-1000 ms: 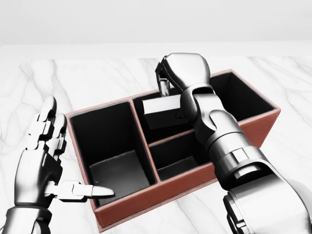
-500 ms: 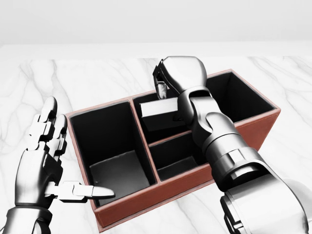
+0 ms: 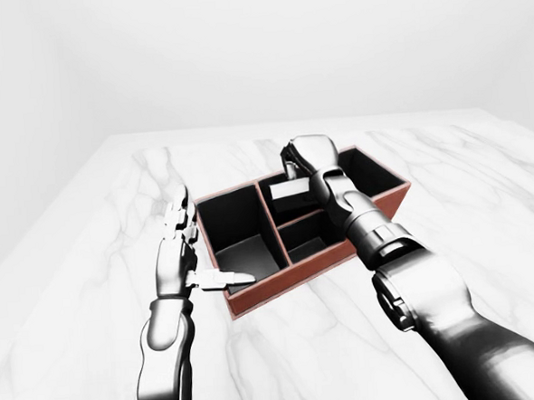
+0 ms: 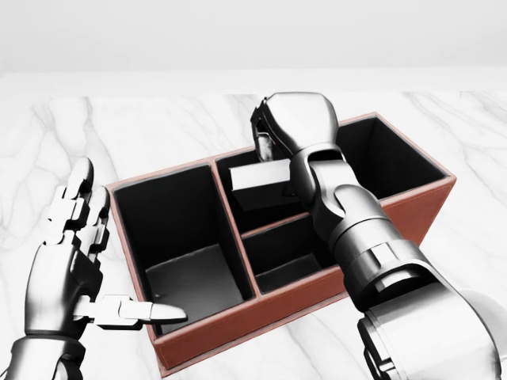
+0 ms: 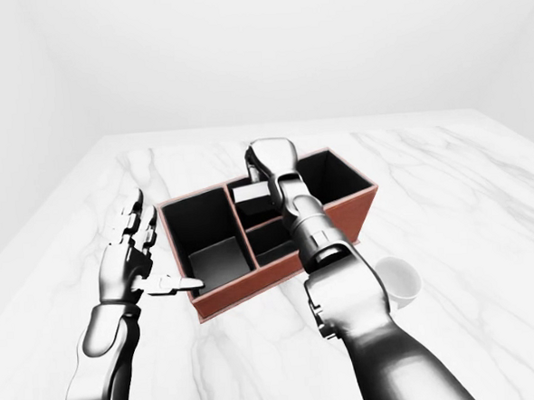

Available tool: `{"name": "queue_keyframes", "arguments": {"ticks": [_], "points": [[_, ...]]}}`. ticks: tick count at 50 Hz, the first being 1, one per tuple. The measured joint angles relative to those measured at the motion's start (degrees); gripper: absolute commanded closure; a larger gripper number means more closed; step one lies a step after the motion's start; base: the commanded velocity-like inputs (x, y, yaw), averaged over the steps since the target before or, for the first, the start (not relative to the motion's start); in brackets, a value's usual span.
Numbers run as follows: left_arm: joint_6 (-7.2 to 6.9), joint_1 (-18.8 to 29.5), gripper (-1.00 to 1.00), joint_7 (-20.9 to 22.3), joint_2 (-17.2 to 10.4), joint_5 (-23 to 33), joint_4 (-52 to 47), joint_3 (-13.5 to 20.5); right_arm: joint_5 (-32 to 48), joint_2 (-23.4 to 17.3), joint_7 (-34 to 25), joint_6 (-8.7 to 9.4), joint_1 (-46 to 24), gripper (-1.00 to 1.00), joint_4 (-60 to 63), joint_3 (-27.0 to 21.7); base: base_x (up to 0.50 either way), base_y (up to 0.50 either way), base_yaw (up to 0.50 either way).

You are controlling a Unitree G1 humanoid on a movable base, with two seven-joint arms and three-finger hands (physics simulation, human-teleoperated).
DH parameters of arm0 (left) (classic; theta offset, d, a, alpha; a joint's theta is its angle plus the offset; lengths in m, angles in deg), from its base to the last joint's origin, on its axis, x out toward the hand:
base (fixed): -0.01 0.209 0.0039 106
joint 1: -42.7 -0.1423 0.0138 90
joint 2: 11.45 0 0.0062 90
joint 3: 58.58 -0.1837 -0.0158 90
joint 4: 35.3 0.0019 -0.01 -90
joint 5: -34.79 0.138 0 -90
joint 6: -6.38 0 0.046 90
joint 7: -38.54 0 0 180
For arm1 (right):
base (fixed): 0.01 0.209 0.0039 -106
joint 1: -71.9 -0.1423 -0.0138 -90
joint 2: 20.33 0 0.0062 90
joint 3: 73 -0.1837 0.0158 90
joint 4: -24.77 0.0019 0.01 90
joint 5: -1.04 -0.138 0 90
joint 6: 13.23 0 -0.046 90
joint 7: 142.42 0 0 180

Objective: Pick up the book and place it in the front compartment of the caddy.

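A red-brown caddy [image 4: 238, 326] with black-lined compartments stands on the white marble table [image 4: 142, 127]. A pale, flat book [image 4: 260, 176] hangs upright and slightly tilted in the upper middle compartment, its lower part below the rim. My right hand [image 4: 264, 144] is above it, shut on the book's top edge. To the left of the caddy my left hand [image 4: 119, 245] is open. Its fingers point up and its thumb reaches over the rim of the large left compartment.
In the right-eye view a white cup [image 5: 397, 281] stands on the table to the right of the caddy, beside my right forearm. The table's far edge [image 3: 289, 123] runs across the top of the eye views, against a plain white wall.
My right hand and the book have shifted slightly left and down into the upper middle compartment. The left hand has not moved.
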Motion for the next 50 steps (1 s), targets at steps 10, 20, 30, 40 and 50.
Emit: {"name": "queue_keyframes", "arguments": {"ticks": [10,20,30,40,50], "points": [[0.0,0.0,-1.0,0.0,0.0,0.0,-0.1,0.0,0.0,-0.1,1.1,0.0,-0.2,1.0,-0.1,-0.1,0.0,0.0,0.0],[0.0,0.0,-1.0,0.0,0.0,0.1,0.0,-0.1,0.2,0.0,1.9,0.0,-0.2,1.0,-0.3,-0.1,0.0,0.0,0.0],[0.0,-0.1,-1.0,0.0,0.0,0.1,-0.1,-0.2,0.4,0.0,2.0,0.0,-0.1,1.0,-0.2,-0.1,0.0,0.0,0.0],[0.0,-0.2,-1.0,0.0,0.1,0.1,-0.1,-0.2,0.8,0.2,2.2,0.0,0.1,1.0,-0.4,0.1,0.0,0.0,0.0],[0.0,-0.1,-1.0,0.0,0.1,0.2,0.1,-0.3,1.4,0.6,2.6,0.0,0.3,1.0,-0.7,0.3,0.0,0.0,0.0]]}}
